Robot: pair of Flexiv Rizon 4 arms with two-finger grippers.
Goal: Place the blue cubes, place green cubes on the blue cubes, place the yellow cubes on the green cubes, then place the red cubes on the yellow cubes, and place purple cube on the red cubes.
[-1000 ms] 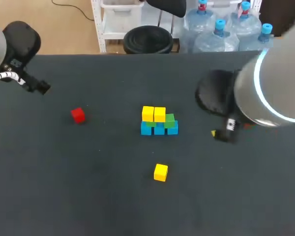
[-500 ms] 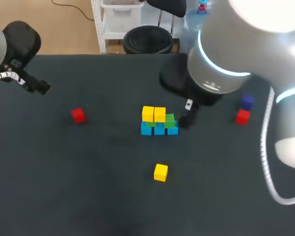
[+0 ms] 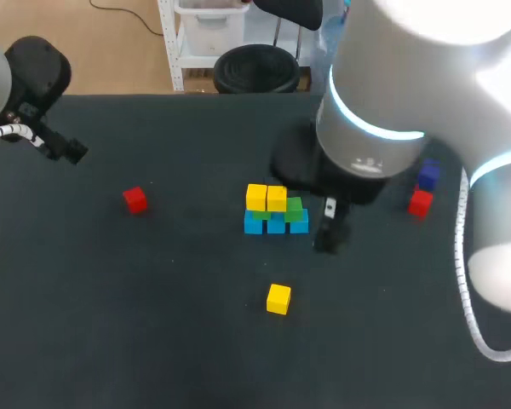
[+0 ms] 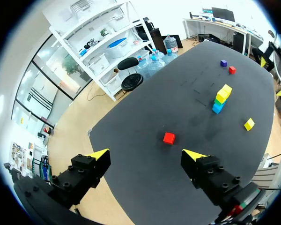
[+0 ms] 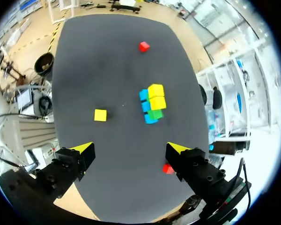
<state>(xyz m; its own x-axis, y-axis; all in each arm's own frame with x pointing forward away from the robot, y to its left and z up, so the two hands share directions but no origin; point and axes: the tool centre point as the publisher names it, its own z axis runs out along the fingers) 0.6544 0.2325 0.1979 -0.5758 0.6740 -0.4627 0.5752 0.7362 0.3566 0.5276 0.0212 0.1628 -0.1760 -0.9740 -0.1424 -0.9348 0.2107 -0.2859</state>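
A red cube (image 3: 134, 199) sits off to the left, a second red cube (image 3: 420, 203) and a purple cube (image 3: 427, 175) to the right, partly behind the right arm (image 3: 383, 111). A loose yellow cube (image 3: 278, 299) lies nearer. Mid-table, two stacked yellow cubes (image 3: 266, 197) top green cubes (image 3: 294, 205) on blue cubes (image 3: 275, 224). The right gripper (image 5: 130, 148) hangs wide open and empty; so does the left gripper (image 4: 145, 154), far left

Black table (image 3: 111, 324), blue cubes (image 3: 275, 225), green cubes (image 3: 294, 205), yellow cubes (image 3: 266, 197), lone yellow cube (image 3: 278, 298), red cube (image 3: 134, 199), second red cube (image 3: 420, 203), purple cube (image 3: 427, 176)
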